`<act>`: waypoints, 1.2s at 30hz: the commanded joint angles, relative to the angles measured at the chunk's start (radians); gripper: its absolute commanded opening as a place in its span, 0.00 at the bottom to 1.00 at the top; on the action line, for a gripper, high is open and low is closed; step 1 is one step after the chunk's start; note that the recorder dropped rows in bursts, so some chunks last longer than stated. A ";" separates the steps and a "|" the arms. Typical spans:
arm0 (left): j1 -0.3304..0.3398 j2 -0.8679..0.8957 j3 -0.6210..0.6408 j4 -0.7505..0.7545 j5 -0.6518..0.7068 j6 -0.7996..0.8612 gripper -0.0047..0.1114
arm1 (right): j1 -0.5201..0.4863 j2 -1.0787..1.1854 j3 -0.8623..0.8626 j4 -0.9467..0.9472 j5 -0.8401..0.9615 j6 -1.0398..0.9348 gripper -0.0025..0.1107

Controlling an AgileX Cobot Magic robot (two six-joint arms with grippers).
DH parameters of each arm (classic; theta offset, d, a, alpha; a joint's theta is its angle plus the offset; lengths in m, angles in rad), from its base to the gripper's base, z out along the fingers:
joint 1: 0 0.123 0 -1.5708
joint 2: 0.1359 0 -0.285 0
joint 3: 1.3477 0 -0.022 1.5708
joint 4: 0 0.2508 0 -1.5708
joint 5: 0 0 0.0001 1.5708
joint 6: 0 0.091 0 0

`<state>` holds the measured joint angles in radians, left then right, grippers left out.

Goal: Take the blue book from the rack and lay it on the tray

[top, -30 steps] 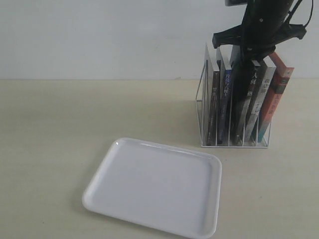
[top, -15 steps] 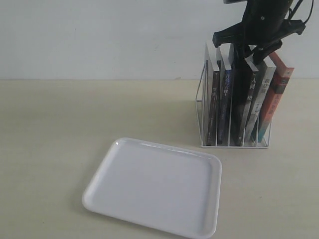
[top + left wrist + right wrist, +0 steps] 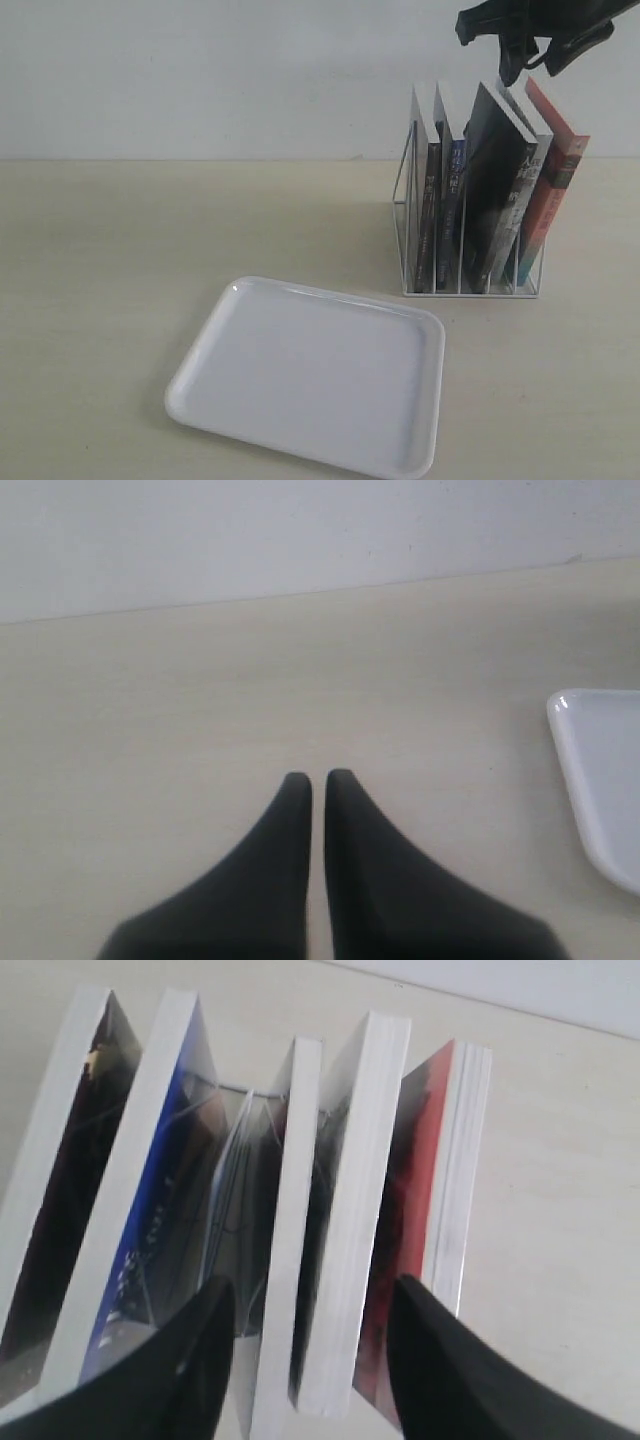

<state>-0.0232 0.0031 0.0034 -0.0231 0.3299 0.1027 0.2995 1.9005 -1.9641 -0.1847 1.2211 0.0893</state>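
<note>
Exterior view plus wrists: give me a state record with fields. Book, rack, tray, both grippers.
blue book: upright in the rack, second from the left in the exterior view, not gripped
rack: white wire, on the table, holds several books
tray: flat on the table, nothing on it
right gripper: open, above the books' top edges, holding nothing
left gripper: shut, over bare table near a tray corner
task stage: book not yet lifted
</note>
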 commanded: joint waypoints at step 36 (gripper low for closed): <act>0.002 -0.003 -0.003 -0.002 -0.016 0.002 0.08 | -0.061 0.065 -0.002 0.040 0.000 0.014 0.34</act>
<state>-0.0232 0.0031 0.0034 -0.0231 0.3299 0.1027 0.2419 1.9687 -1.9641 -0.1464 1.2229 0.1090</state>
